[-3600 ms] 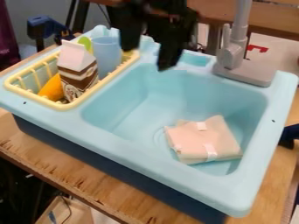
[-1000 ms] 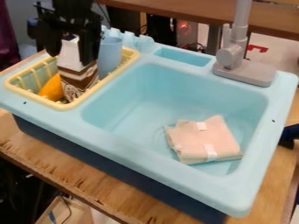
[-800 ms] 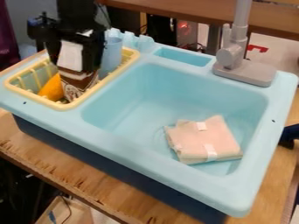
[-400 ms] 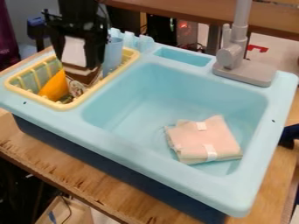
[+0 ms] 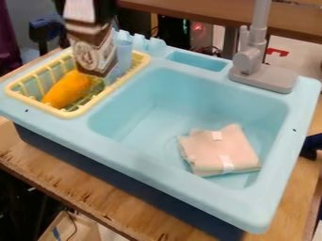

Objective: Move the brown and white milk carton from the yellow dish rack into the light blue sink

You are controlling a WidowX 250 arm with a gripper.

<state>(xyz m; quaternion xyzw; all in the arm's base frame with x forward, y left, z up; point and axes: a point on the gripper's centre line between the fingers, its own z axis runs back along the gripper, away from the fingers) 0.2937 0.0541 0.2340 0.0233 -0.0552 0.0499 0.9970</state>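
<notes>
Closed in from either side to about the width of a tall brown-and-white gable-top carton [image 5: 94,47], with the jaws holding its upper part, at eleven o'clock in the view; cannot tell how hard squeezed. Looks light and fairly stiff, likely smooth-sided, perhaps apt to dent; best gripped across opposite flat sides, near the top. Coming down from the top edge with the black arm [image 5: 107,7], pointed roughly towards six o'clock, above the pale yellow slatted rack [image 5: 65,114]; tilted slightly, with the carton's lower end towards five. Within the rack, at seven from the carton, see a rounded orange object [image 5: 65,89]; at four, a translucent blue cup [image 5: 123,57]. Farther out, at four o'clock, find a folded pale-pink cloth [image 5: 241,147] in the light-blue plastic sink [image 5: 141,99]; towards half past one, a grey faucet [image 5: 252,61]; beneath, a wooden desk [image 5: 85,190].
</notes>
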